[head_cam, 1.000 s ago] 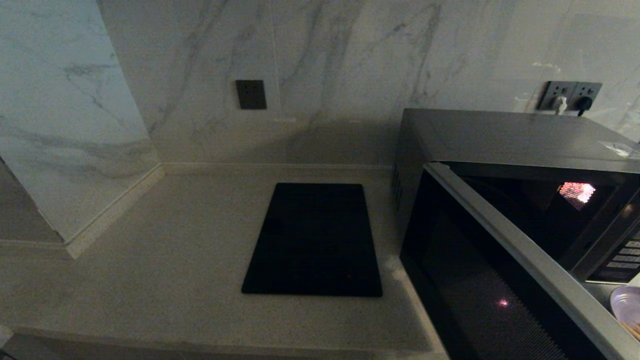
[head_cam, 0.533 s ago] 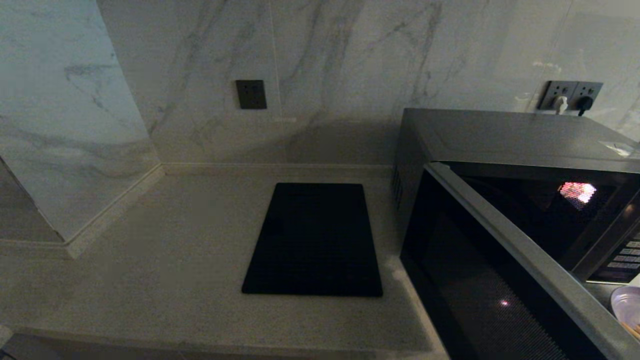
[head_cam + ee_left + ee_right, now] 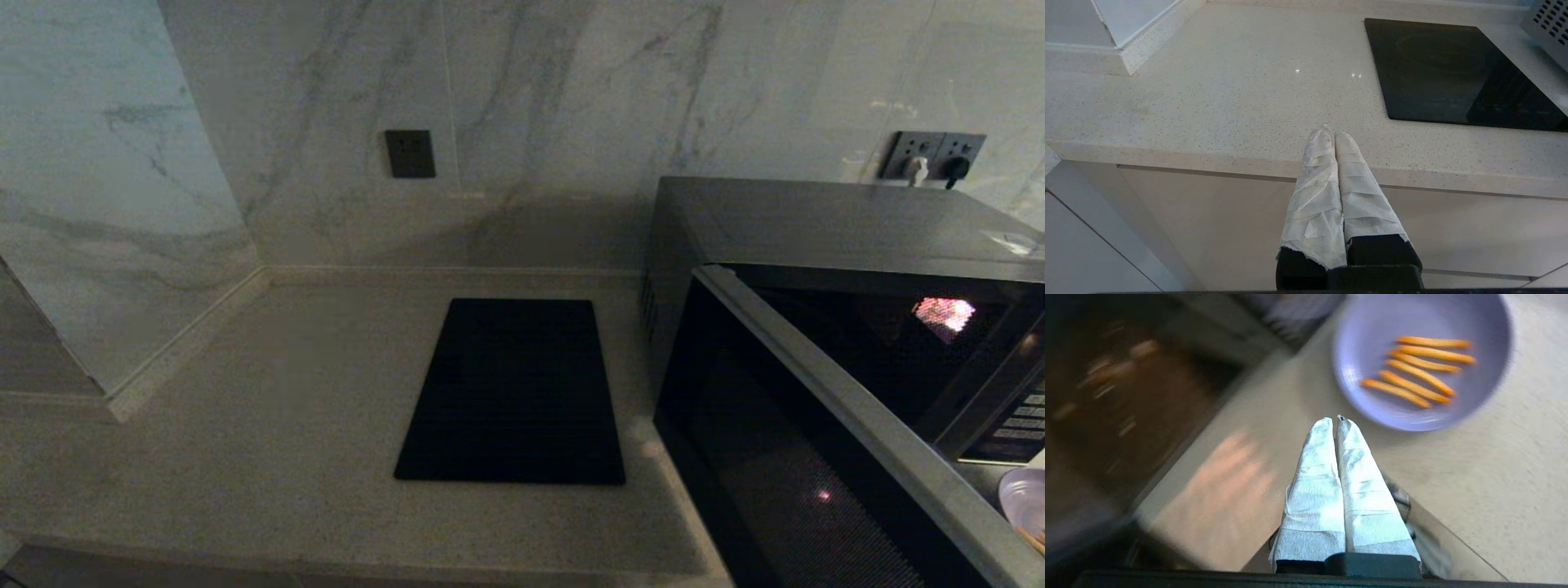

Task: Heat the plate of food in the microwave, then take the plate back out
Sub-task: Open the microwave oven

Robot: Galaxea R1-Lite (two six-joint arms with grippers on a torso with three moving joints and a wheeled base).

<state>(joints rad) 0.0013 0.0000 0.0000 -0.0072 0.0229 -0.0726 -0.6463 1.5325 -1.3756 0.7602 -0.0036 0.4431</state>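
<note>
While marble walls (image 3: 571, 98) are enclosing the speckled bench (image 3: 269, 425), the microwave (image 3: 816, 237) is standing open, the plate of food (image 3: 1423, 359) sitting just beyond the right end effector (image 3: 1336, 421), fingers pressed together

kitchen: microwave (image 3: 816, 245), cooktop (image 3: 514, 392), marble

Speckled stone counter (image 3: 1208, 102), glossy black slab (image 3: 514, 392).
</note>
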